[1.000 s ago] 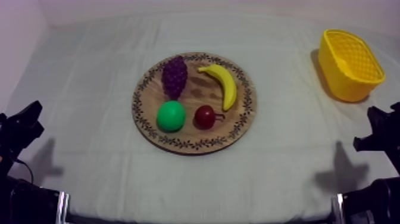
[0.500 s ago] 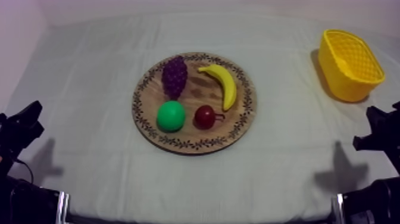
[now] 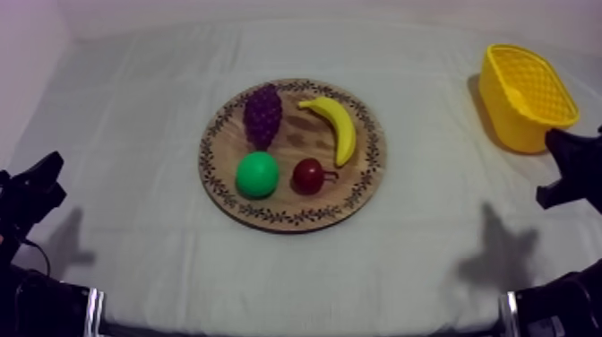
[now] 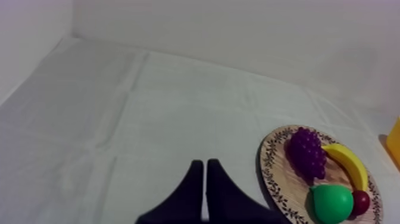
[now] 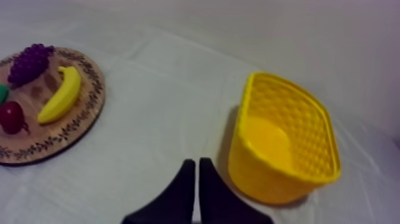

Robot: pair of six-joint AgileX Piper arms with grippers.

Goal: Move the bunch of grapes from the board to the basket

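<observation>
A purple bunch of grapes lies on the upper left of the round wooden board, also seen as the grapes and the grapes. The yellow basket stands empty at the far right, close to my right gripper. That gripper is shut on nothing, hovering beside the basket. My left gripper rests low at the left, far from the board. Its fingers lie together as a narrow wedge, nothing held.
On the board also lie a banana, a green fruit and a small red fruit. Grey-white cloth covers the table all round the board.
My right gripper has risen and moved up toward the basket; its shadow on the cloth shifted left. The left arm and the fruit have not moved.
</observation>
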